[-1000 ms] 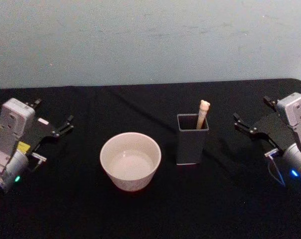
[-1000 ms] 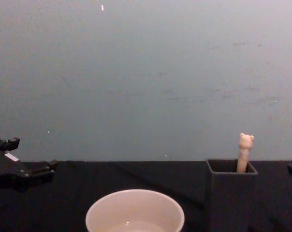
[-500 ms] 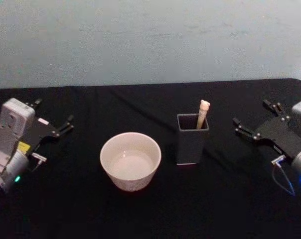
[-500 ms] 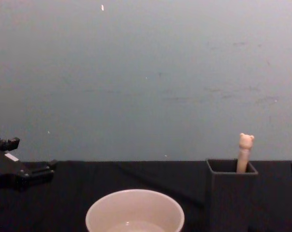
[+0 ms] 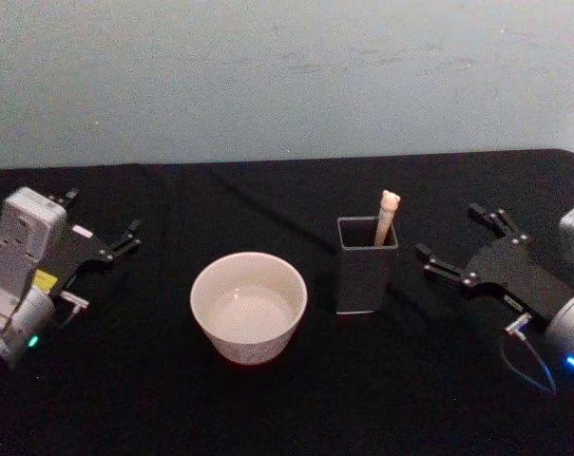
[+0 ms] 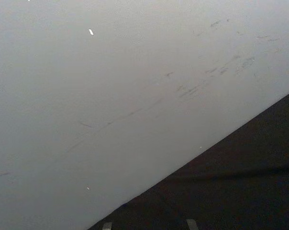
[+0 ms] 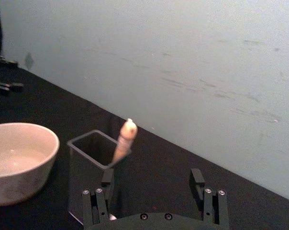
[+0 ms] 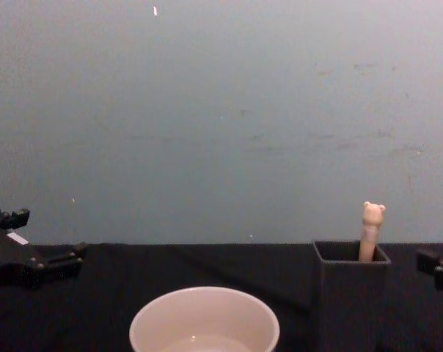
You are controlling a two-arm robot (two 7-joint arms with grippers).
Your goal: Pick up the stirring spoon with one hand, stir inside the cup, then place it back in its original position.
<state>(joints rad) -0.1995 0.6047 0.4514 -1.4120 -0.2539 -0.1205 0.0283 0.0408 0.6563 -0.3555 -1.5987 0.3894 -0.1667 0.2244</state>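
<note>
Jaws wide on my left gripper (image 5: 102, 215), parked well left of the holder (image 5: 366, 281). The cup (image 5: 253, 350) is near its left and the stirring spoon (image 5: 386, 215) stands inside it. My right gripper (image 5: 448, 231) hovers near its right, jaws wide; a low approach could clip and topple the holder.

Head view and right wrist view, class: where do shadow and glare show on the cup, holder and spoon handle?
Head view: the cream round cup is evenly lit inside, no glare; a faint dark streak runs back-left from the dark grey square holder across the black cloth. Right wrist view: the beige spoon handle catches light; the cup's wall darkens toward its base.
</note>
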